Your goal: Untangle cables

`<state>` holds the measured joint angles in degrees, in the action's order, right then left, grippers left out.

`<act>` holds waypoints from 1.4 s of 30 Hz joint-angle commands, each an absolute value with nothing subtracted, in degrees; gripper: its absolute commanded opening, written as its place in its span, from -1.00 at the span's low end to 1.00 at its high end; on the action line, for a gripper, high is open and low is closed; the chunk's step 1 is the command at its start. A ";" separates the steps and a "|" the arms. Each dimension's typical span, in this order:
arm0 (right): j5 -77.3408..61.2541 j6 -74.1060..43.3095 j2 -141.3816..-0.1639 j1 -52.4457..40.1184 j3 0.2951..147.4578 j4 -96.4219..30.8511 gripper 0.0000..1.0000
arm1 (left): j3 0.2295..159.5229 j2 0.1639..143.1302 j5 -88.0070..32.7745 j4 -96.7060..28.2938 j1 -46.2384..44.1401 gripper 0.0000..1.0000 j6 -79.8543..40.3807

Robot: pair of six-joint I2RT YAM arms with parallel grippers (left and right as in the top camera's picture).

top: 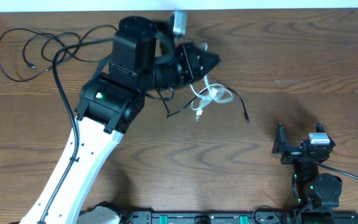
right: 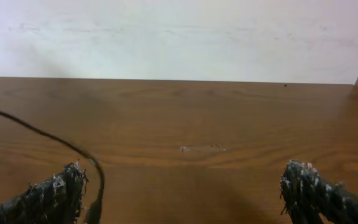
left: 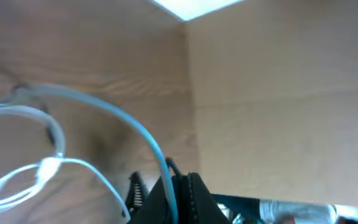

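Observation:
My left gripper (top: 211, 61) is at the back middle of the table, shut on the white cable (top: 211, 94), which hangs from it in loops above the table. In the left wrist view the fingers (left: 178, 190) pinch the white cable (left: 123, 121); a dark strand next to it is unclear. One thin black cable (top: 241, 106) crosses under the white loops and ends in a plug to the right. Another black cable (top: 27, 46) lies looped at the back left. My right gripper (top: 299, 130) is open and empty at the front right. In the right wrist view (right: 191, 193), a black cable (right: 73, 149) ends by its left finger.
The left arm's white and black body (top: 98, 143) spans the left middle of the table. A thicker black cord runs along it (top: 67, 106). The white wall (right: 179, 37) borders the table's far edge. A black rail (top: 197, 218) lies along the front edge.

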<state>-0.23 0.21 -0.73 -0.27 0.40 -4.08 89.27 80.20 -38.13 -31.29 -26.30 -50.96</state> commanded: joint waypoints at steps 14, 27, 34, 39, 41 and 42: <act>-0.19 -0.60 -0.56 -0.95 0.30 -4.32 0.98 | 89.58 81.41 -36.99 -30.81 -25.36 -0.84 -58.48; -0.19 -0.60 -0.56 -0.95 0.30 -4.32 0.98 | 89.58 82.00 -52.01 -12.47 -24.97 -0.85 -59.81; -0.19 -0.60 -0.56 -0.95 0.30 -4.32 0.99 | 89.58 82.00 -63.70 4.67 -25.30 -0.85 -53.63; -0.19 -0.58 -0.56 -0.95 0.30 -4.32 0.99 | 89.58 81.97 -58.13 5.63 -25.30 -0.85 -81.36; -0.16 -0.60 -0.56 -0.95 0.30 -4.32 0.99 | 89.60 81.87 -60.49 17.74 -25.30 -0.85 -88.84; -0.19 -0.58 -0.56 -0.95 0.30 -4.32 0.99 | 89.60 81.87 -61.71 26.06 -25.32 -0.85 -91.18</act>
<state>-0.25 0.19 -0.73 -0.27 0.40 -4.03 88.38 82.98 -59.57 17.21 -25.43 -76.31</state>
